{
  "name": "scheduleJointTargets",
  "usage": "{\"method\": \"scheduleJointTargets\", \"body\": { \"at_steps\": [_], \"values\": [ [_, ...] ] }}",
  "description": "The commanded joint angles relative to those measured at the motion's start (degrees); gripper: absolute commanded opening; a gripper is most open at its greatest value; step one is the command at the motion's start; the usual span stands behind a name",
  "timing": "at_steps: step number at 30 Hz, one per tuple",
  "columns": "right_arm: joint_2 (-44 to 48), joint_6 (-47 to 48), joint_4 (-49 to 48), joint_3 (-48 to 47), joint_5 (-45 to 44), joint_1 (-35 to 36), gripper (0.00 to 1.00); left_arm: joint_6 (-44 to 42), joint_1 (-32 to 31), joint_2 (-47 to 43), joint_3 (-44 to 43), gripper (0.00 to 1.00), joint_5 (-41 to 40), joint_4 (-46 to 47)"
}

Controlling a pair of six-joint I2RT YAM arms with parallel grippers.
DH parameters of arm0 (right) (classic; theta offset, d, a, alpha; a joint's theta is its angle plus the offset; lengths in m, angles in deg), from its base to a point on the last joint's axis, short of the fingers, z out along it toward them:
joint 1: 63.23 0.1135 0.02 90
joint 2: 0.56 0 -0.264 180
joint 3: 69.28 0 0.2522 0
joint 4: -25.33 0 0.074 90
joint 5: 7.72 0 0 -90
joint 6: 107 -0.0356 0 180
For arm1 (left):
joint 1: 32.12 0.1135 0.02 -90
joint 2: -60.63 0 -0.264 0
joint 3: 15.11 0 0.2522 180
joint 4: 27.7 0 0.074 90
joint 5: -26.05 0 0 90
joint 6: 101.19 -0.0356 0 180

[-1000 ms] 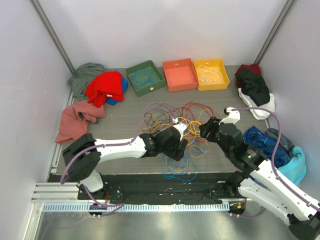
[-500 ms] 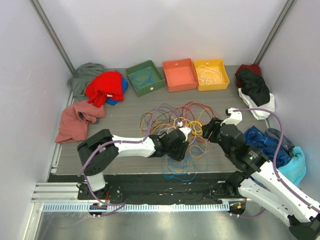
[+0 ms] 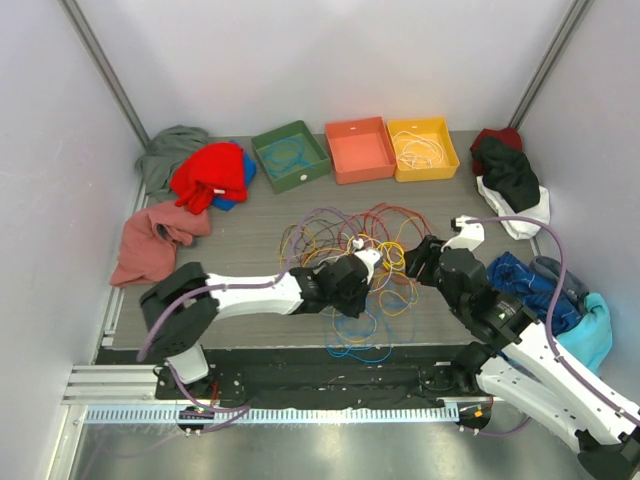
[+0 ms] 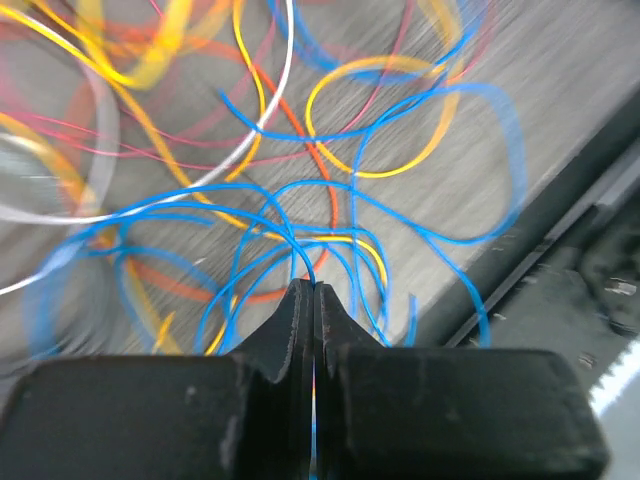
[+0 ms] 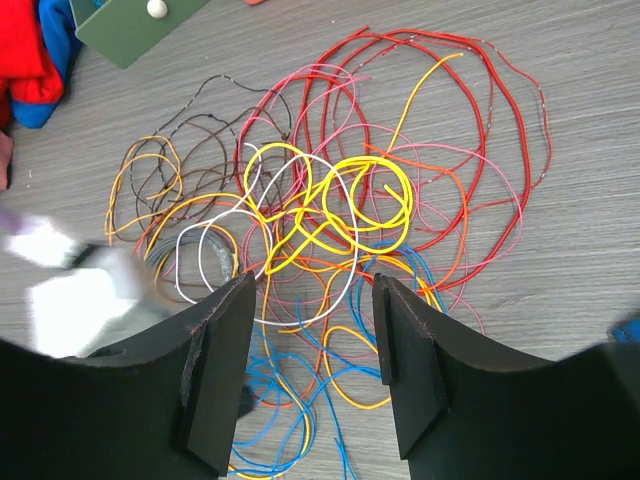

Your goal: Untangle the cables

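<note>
The cables (image 3: 372,250) lie in a loose tangle mid-table: yellow (image 5: 365,165), red (image 5: 500,90), white (image 5: 300,160), orange, pink, brown and blue strands. My left gripper (image 3: 358,300) sits low at the tangle's near side. In the left wrist view its jaws are pressed together (image 4: 314,288) on a thin blue cable (image 4: 303,258) that runs out from between the tips into several blue loops. My right gripper (image 3: 418,262) hovers above the tangle's right side, open (image 5: 315,290), with nothing between its fingers.
Along the back stand a green tray (image 3: 300,178), an orange tray (image 3: 357,124) and a yellow tray (image 3: 425,122) holding a white cable. Clothes lie at the left (image 3: 212,172) and right (image 3: 510,180). The table's front edge (image 4: 560,230) is close to the left gripper.
My left gripper has gone from open to shut, pinching the blue cable. The right arm drew back slightly a second ago and has since stayed still.
</note>
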Motion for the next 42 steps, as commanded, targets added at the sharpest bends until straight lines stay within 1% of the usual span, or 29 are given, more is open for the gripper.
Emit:
{"method": "scheduleJointTargets", "body": {
  "at_steps": [1, 3, 4, 6, 7, 9, 11, 13, 15, 20, 26, 27, 28, 30, 31, 33, 34, 37, 38, 42],
  "values": [
    [0.9, 0.6, -1.1, -0.9, -1.9, -0.1, 0.58, -4.2, 0.1, -14.9, -4.3, 0.0, -7.1, -4.8],
    [0.5, 0.4, -1.2, -1.1, -1.6, 0.0, 0.58, -7.1, 0.1, -20.5, -7.2, 0.0, -11.0, -8.2],
    [0.5, 0.4, -1.2, -1.1, -1.4, 0.0, 0.58, -8.3, 0.1, -22.2, -10.3, 0.0, -12.2, -11.0],
    [0.6, 0.3, -1.4, -1.1, -1.2, -0.1, 0.58, -10.5, 0.1, -24.8, -13.4, 0.0, -15.2, -13.4],
    [0.8, 0.2, -1.7, -1.0, -1.1, 0.0, 0.58, -13.0, 0.1, -26.8, -17.0, 0.0, -17.7, -15.6],
    [1.0, 0.0, -2.0, -0.8, -0.9, -0.1, 0.58, -15.2, 0.1, -27.9, -20.6, 0.0, -19.4, -17.8],
    [1.2, -0.1, -2.4, -0.8, -0.7, 0.0, 0.58, -17.6, 0.1, -28.5, -24.6, 0.0, -21.7, -20.1],
    [1.6, -0.3, -2.4, -0.8, -0.6, 0.0, 0.58, -19.2, 0.1, -28.6, -26.4, 0.0, -23.5, -20.6],
    [1.9, -0.3, -2.8, -0.5, -0.1, 0.0, 0.58, -22.7, 0.2, -28.2, -29.3, 0.0, -26.7, -20.4],
    [1.8, -0.3, -3.4, -0.6, 1.0, -0.1, 0.58, -29.6, 1.8, -24.5, -37.1, 0.0, -30.1, -19.0],
    [2.8, 0.2, -4.0, -0.6, 2.6, -0.1, 0.58, -32.9, 6.4, -19.4, -51.2, 0.0, -30.4, -18.1],
    [2.7, 0.3, -4.3, -0.6, 3.1, 0.0, 0.58, -33.8, 6.7, -18.0, -53.0, 0.0, -29.8, -17.6],
    [2.4, 0.4, -4.8, -0.6, 3.8, 0.0, 0.58, -34.4, 6.9, -17.3, -56.9, 0.0, -29.6, -17.3],
    [1.9, 0.5, -5.4, -0.4, 4.9, 0.0, 0.58, -36.0, 6.9, -14.5, -61.4, 0.0, -29.0, -17.1],
    [1.6, 0.5, -6.0, -0.2, 5.9, 0.0, 0.58, -36.6, 6.9, -13.6, -65.9, 0.0, -28.8, -17.3],
    [0.9, 0.6, -7.2, 0.5, 7.3, -0.2, 0.58, -38.2, 6.9, -10.4, -70.6, 0.0, -28.4, -17.5],
    [0.7, 0.6, -9.5, 0.9, 10.8, 0.0, 0.58, -38.5, 6.9, -9.3, -74.8, 0.0, -28.2, -17.9],
    [-1.6, 0.5, -14.3, 2.2, 16.4, 0.0, 0.58, -39.2, 6.9, -7.4, -79.1, 0.0, -26.2, -16.4],
    [-2.5, 0.4, -15.4, 2.4, 19.7, 0.0, 0.58, -39.3, 6.9, -7.2, -79.3, 0.0, -25.8, -15.8],
    [-7.1, -0.3, -21.7, 2.2, 25.3, 0.0, 0.59, -39.2, 6.9, -7.4, -79.3, 0.0, -24.5, -13.5]
  ]
}}
